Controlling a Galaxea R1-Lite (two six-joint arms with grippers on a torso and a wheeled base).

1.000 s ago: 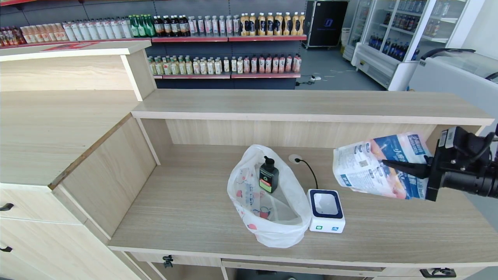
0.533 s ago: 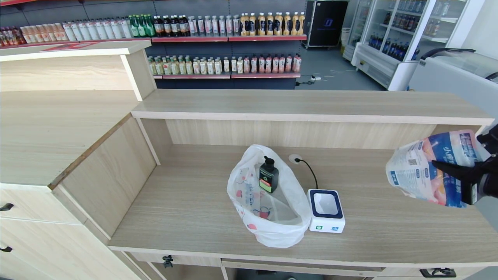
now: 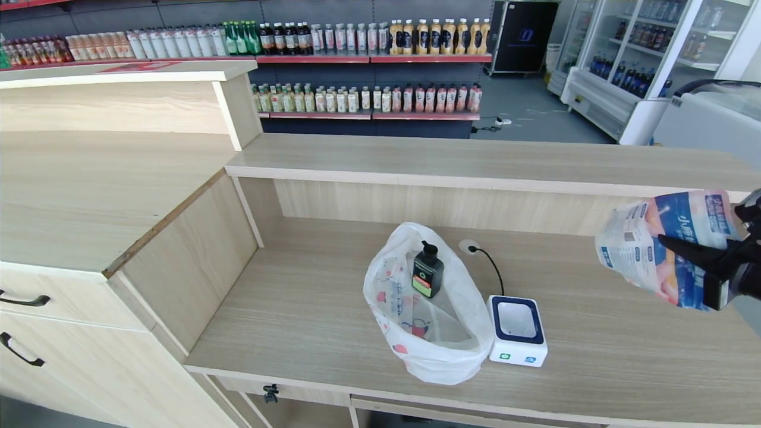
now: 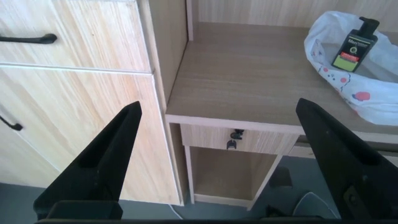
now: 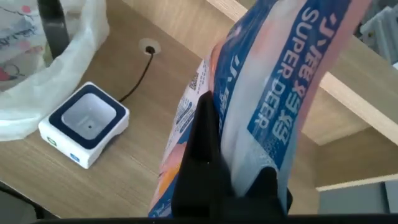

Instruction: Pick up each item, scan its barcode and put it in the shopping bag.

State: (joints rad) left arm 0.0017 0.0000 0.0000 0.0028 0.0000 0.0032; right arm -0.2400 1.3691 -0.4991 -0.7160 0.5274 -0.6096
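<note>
my right gripper (image 3: 678, 245): clamped on the package (image 3: 630, 244), held in the air above the right end of the counter (image 3: 309, 315)
package: soft blue, white and pink pack, tilted, well apart from the scanner (image 3: 517, 330)
my left gripper (image 4: 219, 107): fingers spread wide, nothing between them, held up by the counter's left front corner
shopping bag (image 3: 392, 297): white, standing open on the counter, a black pump bottle (image 3: 427, 276) upright inside
scanner: just beside the bag, on its right

Pale wooden counter (image 3: 309, 321) up front, drawers (image 3: 59, 351) at the left. Behind it, shelves of bottled drinks (image 3: 368, 59), glass-door fridges (image 3: 630, 59), grey floor (image 3: 535, 107).
</note>
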